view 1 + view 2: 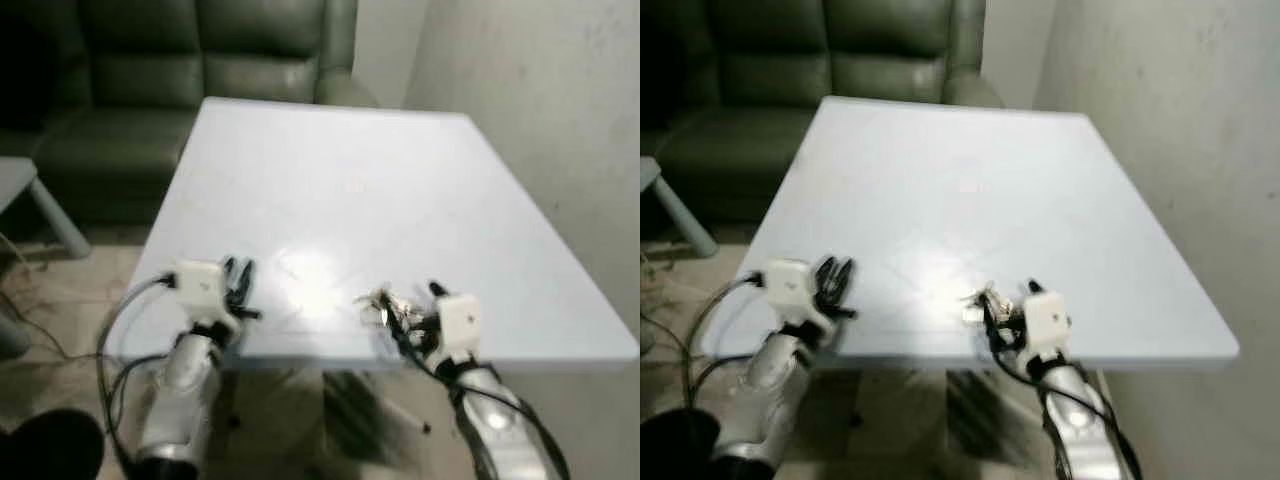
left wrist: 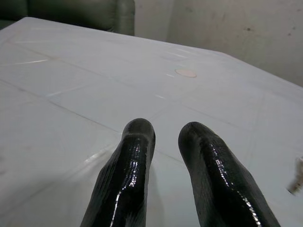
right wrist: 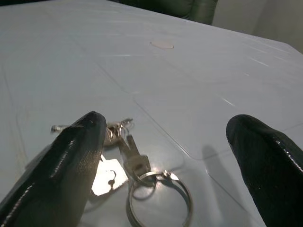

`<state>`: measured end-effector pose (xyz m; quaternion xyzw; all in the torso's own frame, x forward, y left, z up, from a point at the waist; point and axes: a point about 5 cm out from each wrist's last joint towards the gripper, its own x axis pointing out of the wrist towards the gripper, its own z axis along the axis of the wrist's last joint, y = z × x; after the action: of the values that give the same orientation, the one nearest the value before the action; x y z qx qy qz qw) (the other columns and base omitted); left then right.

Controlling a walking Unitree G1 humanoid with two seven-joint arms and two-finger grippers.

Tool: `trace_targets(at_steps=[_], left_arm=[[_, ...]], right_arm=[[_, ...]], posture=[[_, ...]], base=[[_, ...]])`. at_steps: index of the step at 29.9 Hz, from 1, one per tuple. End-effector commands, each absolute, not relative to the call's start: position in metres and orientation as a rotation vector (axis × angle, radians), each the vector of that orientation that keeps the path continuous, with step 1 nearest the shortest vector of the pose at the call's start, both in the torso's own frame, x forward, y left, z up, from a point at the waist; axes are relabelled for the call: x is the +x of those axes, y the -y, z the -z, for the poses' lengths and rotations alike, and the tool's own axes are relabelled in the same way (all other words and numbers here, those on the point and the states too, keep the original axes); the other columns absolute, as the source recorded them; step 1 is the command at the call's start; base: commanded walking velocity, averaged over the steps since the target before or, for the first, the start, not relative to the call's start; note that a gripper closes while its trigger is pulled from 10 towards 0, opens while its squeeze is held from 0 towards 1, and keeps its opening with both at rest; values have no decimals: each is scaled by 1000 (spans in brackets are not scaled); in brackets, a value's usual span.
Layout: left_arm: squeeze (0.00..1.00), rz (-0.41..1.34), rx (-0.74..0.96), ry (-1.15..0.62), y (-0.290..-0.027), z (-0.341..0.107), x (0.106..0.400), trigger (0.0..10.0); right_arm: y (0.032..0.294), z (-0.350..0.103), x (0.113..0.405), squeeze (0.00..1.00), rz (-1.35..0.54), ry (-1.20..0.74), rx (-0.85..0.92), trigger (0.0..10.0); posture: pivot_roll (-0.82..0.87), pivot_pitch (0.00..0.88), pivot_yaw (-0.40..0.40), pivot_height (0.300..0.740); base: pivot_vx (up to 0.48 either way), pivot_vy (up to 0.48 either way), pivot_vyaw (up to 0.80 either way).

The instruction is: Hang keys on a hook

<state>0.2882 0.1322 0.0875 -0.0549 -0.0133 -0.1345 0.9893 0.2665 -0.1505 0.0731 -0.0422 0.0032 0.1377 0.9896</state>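
Most of the pale table [image 1: 330, 190] lies bare toward its far edge, where a green sofa [image 1: 200, 60] stands beside a grey wall [image 1: 540, 90]. Keys [image 3: 128, 161] on a ring lie near the middle of the near edge. The right gripper [image 3: 165, 156] is spread wide around them, apparently not touching. The left gripper [image 2: 165, 142], fingers slightly parted, holds nothing near the near left corner.
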Motion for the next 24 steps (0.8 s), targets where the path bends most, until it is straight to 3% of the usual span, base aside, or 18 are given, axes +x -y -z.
trace_targets(at_steps=[1, 14, 24], left_arm=[[0, 280, -86, 51, -136, -91, 285, 10000], [0, 403, -81, 57, -116, -89, 273, 10000], [0, 435, -54, 59, -109, -90, 272, 10000]], right_arm=[[146, -74, 267, 0, -302, -11, -91, 10000], [129, -76, 248, 0, -539, -16, -41, 10000], [115, -71, 257, 0, -410, -136, 42, 10000]], posture=[[-40, 31, -64, 740], [-40, 41, -71, 740], [-28, 49, -73, 740]], base=[[0, 0, 0], [0, 0, 0], [0, 0, 0]])
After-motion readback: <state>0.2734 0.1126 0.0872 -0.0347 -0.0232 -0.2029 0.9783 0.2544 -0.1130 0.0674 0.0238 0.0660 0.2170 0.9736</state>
